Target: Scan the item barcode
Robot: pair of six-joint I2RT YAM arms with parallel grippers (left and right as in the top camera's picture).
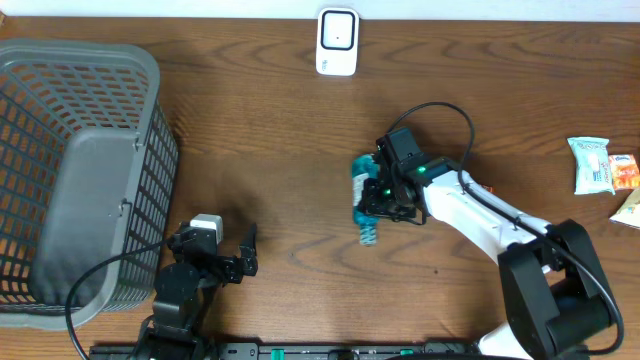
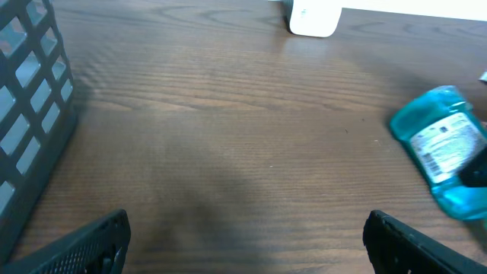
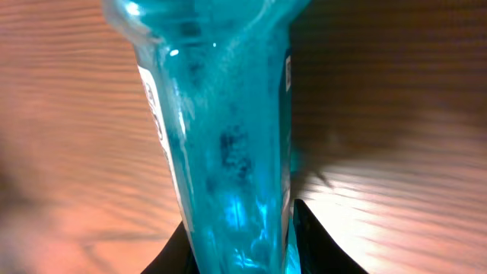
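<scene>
Nearest the robot's base, the left claw (image 1: 222, 248) hangs well above the desk (image 1: 280, 130) with its jaws spread wide and nothing between them, close beside the grey basket (image 1: 150, 70).

Further out, near the middle of the desk, the teal bottle (image 2: 443, 152) lies on its side. Its long axis runs roughly from the near edge towards the far edge, slightly tilted. The right claw (image 1: 378, 198) is directly over the bottle's middle, across that axis. In the right wrist view its dark fingers (image 3: 308, 232) press against both flanks of the bottle, so the claw appears clenched on it. The bottle seems not yet lifted. The right arm is plainly the one on the item; the left claw is well apart from it, off to the left.

The left wrist view shows a white label with a barcode (image 2: 440, 158) on the bottle's upper left face.

Farthest away, at the desk's far edge, stands the white scanner (image 1: 337, 42), beyond the bottle and slightly left of it. The coming move probably means setting the bottle a little to the right and opening the claw.
</scene>
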